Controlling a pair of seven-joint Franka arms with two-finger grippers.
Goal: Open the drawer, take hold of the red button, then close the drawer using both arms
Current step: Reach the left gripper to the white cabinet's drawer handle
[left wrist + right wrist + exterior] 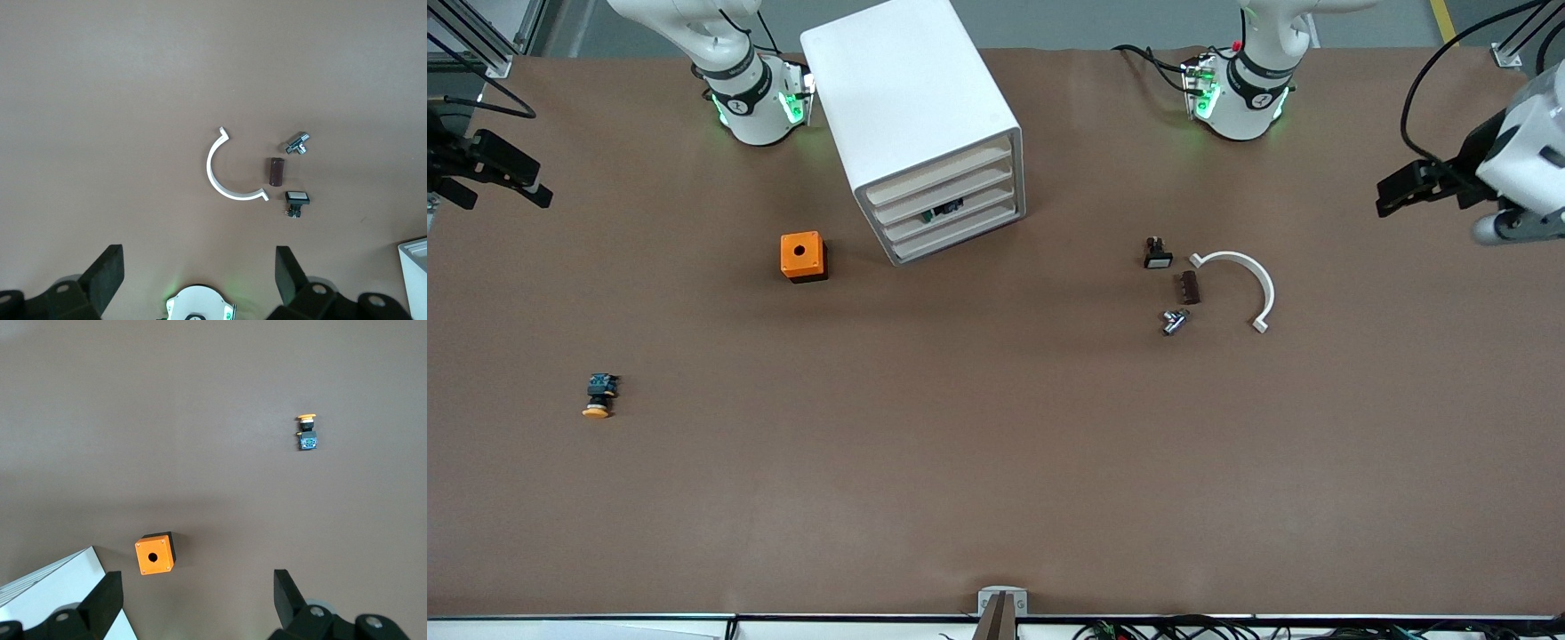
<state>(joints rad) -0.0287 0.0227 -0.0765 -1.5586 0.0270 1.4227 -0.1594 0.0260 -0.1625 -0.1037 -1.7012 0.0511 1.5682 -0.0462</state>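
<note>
The white cabinet [911,98] stands between the two arm bases, and all four of its drawers [951,203] are shut. No red-capped button is to be seen. A small dark and blue thing [943,212] shows in the gap at the third drawer from the top. My left gripper [1383,201] [198,257] hangs open and empty over the table's edge at the left arm's end. My right gripper [541,185] [197,579] hangs open and empty over the right arm's end.
An orange box [803,256] [155,553] with a round hole sits beside the cabinet. A yellow-capped button [599,397] [307,432] lies nearer the camera. Toward the left arm's end lie a black white-faced button [1157,253] [296,200], a brown block [1190,287], a metal fitting [1174,321] and a white curved piece [1264,283] [209,170].
</note>
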